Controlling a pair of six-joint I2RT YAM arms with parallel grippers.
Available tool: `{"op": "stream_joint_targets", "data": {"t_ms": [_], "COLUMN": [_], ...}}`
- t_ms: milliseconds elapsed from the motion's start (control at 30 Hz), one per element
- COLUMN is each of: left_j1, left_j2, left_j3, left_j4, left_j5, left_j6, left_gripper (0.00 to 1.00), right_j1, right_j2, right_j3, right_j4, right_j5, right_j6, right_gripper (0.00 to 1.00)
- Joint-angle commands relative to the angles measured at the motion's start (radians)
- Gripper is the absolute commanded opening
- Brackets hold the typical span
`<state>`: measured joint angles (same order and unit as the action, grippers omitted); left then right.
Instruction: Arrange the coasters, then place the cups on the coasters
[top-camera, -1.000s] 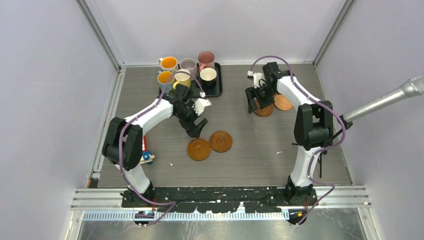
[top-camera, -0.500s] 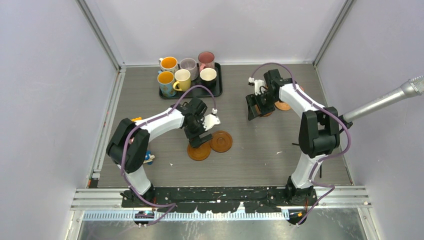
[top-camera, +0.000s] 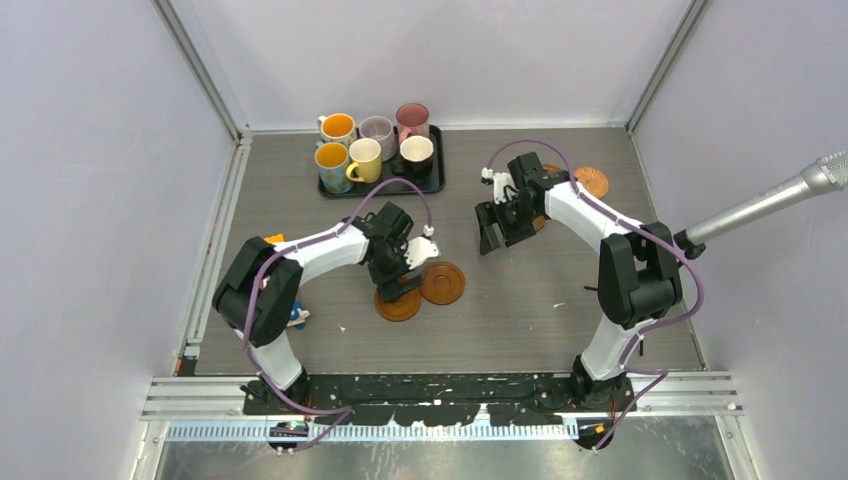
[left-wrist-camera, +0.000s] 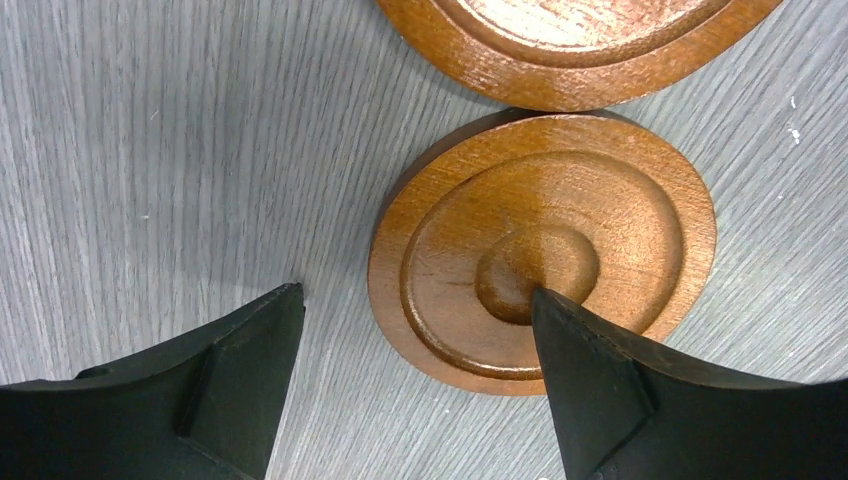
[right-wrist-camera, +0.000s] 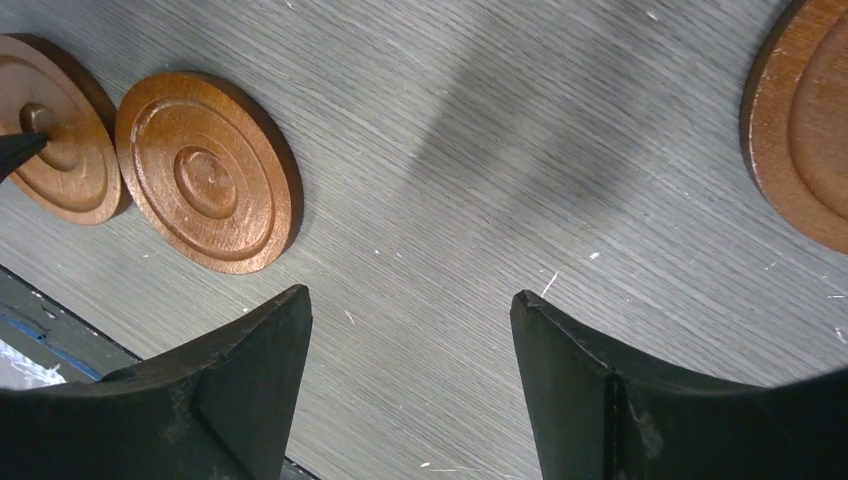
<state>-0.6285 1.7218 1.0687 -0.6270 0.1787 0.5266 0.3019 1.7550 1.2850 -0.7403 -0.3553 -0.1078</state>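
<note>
Several cups stand together on the black tray (top-camera: 437, 183) at the back left, among them a pink cup (top-camera: 412, 118) and a cream-yellow cup (top-camera: 364, 155). Two brown coasters lie side by side mid-table: the near-left coaster (top-camera: 400, 308) (left-wrist-camera: 540, 250) and its neighbour (top-camera: 443, 283) (left-wrist-camera: 570, 40). My left gripper (top-camera: 396, 290) (left-wrist-camera: 417, 292) is open low over the near-left coaster, one fingertip above its centre and the other over bare table. My right gripper (top-camera: 489, 233) (right-wrist-camera: 410, 295) is open over bare table. Another coaster (top-camera: 592, 182) lies at the back right; the right arm hides others.
A grey microphone (top-camera: 770, 205) pokes in from the right wall. A small blue and red object (top-camera: 293, 315) lies by the left arm's base. Walls and metal rails close the table on the left, back and right.
My left gripper has swung toward me and come down over the near-left coaster. My right gripper has moved toward me off the right-hand coasters, and one at the back right now shows.
</note>
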Motion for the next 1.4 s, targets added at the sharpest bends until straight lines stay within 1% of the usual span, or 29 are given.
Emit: {"op": "stream_joint_targets", "data": {"t_ms": [0,67,133,200,233,300,433,667,1033,1233,1367], "left_j1": [-0.004,-0.004,0.0,0.029,0.052,0.101,0.236,0.45,0.69,0.785,0.817], "left_j2": [0.006,0.023,0.033,0.032,0.031,0.025,0.014,0.065,0.133,0.136,0.13], "left_j3": [-0.006,-0.003,-0.011,-0.016,-0.016,-0.021,-0.037,0.006,0.102,0.106,0.106], "left_j4": [0.051,0.049,0.048,0.033,0.019,-0.006,-0.022,-0.027,-0.052,-0.076,-0.076], "left_j5": [0.042,0.007,-0.031,-0.03,-0.022,-0.024,-0.044,-0.067,-0.074,-0.072,-0.049], "left_j6": [-0.016,-0.004,0.009,0.012,0.022,0.056,0.156,0.294,0.462,0.561,0.604], "left_gripper": [0.85,0.82,0.75,0.68,0.62,0.56,0.51,0.48,0.47,0.47,0.47], "right_j1": [0.021,0.033,0.05,0.071,0.081,0.099,0.144,0.194,0.235,0.238,0.238], "right_j2": [-0.049,-0.07,-0.092,-0.099,-0.102,-0.109,-0.103,-0.092,-0.078,-0.084,-0.108], "right_j3": [0.016,-0.014,-0.065,-0.085,-0.095,-0.118,-0.14,-0.141,-0.133,-0.138,-0.155], "right_j4": [0.025,0.052,0.09,0.097,0.105,0.134,0.159,0.154,0.073,0.045,0.039], "right_j5": [0.006,-0.001,-0.005,-0.002,0.004,0.008,-0.001,-0.017,-0.005,0.005,0.004], "right_j6": [0.053,0.059,0.058,0.045,0.045,0.058,0.05,0.004,-0.096,-0.104,-0.113], "right_gripper": [0.78,0.77,0.78,0.78,0.78,0.78,0.78,0.78,0.78,0.78,0.78]}}
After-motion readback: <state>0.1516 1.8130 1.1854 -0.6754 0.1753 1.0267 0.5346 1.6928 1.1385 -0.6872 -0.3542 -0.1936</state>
